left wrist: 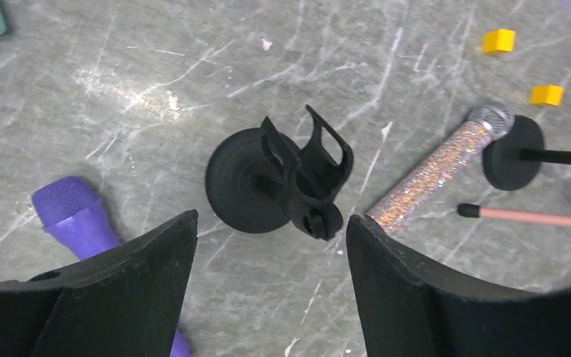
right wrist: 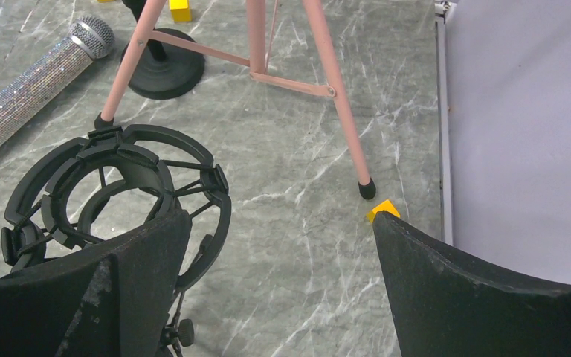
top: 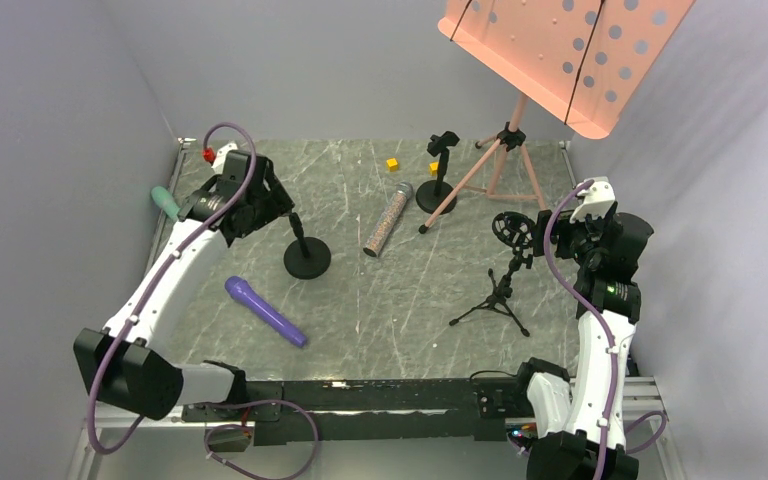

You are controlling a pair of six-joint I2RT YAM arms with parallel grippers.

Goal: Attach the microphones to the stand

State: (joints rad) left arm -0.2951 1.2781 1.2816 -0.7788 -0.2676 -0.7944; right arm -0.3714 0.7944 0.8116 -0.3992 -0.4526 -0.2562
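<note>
Purple microphone (top: 265, 311) whole only overhead

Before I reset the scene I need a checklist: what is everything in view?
Teal microphone: one, lying far left by the wall.
Purple microphone: one, lying near left.
Glittery microphone: one, pinkish with a silver head, lying centre.
Clip stands: two, black, round bases; one under the left gripper, one far centre.
Tripod stand: one, black, shock mount on top, right of centre.
Music stand: one, pink, far right.
Cubes: three, yellow; two far centre, one by the music stand's foot.
Table: grey marbled.
Left gripper: open.
Right gripper: open, by the shock mount.
</note>
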